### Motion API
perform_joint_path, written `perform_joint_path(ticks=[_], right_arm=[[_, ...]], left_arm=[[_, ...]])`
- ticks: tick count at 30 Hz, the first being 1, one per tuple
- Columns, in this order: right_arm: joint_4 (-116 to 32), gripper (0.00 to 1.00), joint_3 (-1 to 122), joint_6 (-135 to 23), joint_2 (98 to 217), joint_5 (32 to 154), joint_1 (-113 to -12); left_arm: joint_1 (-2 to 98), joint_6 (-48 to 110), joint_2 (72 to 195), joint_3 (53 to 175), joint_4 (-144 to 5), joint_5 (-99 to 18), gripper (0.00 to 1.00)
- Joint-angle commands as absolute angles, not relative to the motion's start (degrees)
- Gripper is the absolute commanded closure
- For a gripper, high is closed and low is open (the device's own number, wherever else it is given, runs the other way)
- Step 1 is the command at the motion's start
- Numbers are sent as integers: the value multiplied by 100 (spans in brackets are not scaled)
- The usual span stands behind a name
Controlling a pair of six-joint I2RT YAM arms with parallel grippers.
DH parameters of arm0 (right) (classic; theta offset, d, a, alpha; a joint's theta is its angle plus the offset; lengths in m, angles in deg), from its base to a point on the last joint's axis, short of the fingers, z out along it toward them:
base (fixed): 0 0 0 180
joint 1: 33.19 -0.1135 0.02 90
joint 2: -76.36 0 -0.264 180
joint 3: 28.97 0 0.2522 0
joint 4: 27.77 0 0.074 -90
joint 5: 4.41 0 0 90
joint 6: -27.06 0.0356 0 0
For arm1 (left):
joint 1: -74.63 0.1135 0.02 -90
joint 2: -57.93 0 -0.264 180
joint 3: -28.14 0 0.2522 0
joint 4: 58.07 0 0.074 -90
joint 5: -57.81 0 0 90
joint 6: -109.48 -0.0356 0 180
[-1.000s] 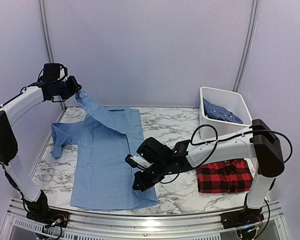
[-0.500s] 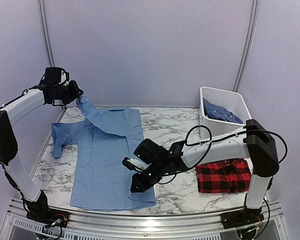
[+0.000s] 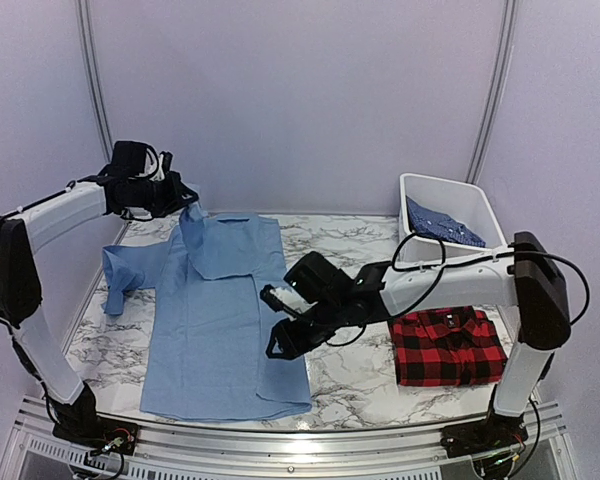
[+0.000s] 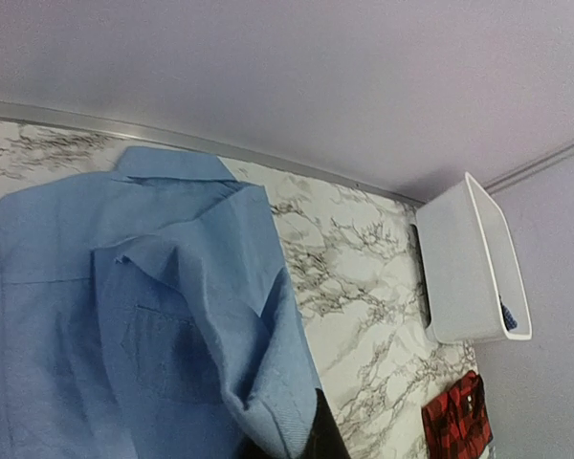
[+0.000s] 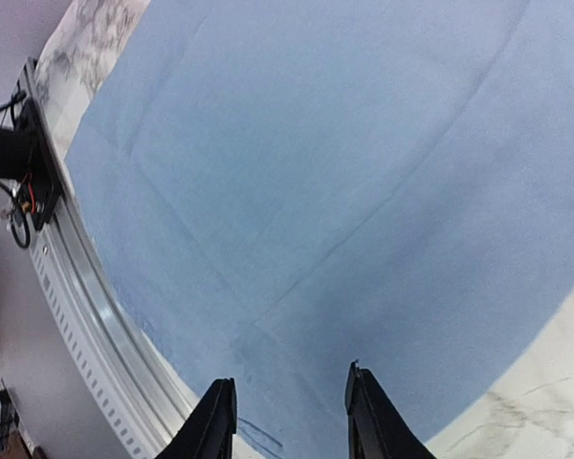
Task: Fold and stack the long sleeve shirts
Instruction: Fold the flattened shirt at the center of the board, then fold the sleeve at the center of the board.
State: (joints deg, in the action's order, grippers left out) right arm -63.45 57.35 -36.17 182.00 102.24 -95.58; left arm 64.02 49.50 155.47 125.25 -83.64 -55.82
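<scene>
A plain light blue long sleeve shirt lies spread on the left half of the marble table. My left gripper is shut on its sleeve cuff and holds the sleeve up over the collar end. My right gripper hovers open just above the shirt's lower right side; its fingers stand apart with nothing between them. A folded red-and-black plaid shirt lies at the front right. A darker blue patterned shirt sits in the bin.
The white plastic bin stands at the back right, and the left wrist view shows it too. The shirt's other sleeve trails off to the left. The table's metal front rail runs close under the shirt's hem.
My left gripper carried the sleeve rightward and lower, over the shirt's body. My right gripper opened, let go of the shirt's right edge and rose slightly.
</scene>
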Motion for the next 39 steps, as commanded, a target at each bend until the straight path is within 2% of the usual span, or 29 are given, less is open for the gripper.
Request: perform_joint_path(ticks=[1, 11, 22, 28, 33, 39], right_arm=[[-6059, 64, 5857, -3501, 17717, 9568, -8978], [-5659, 62, 5764, -3553, 17572, 9326, -8090], [-5573, 62, 5502, -3707, 17669, 9250, -7922], [-5613, 61, 5511, -3802, 17781, 9175, -7917], [-5678, 61, 5578, -3883, 17876, 9165, -7918], [-5730, 60, 5687, -3941, 18025, 9220, -7924]], left_arm=[[5904, 4633, 15686, 12346, -8264, -6050, 96], [4611, 4576, 16141, 12026, -8208, -6271, 95], [3722, 4601, 16390, 11377, -8030, -6848, 94], [3562, 4443, 16484, 11129, -8075, -7202, 87], [3536, 4288, 16463, 11039, -8178, -7366, 71], [3473, 4287, 16419, 10872, -8228, -7230, 66]])
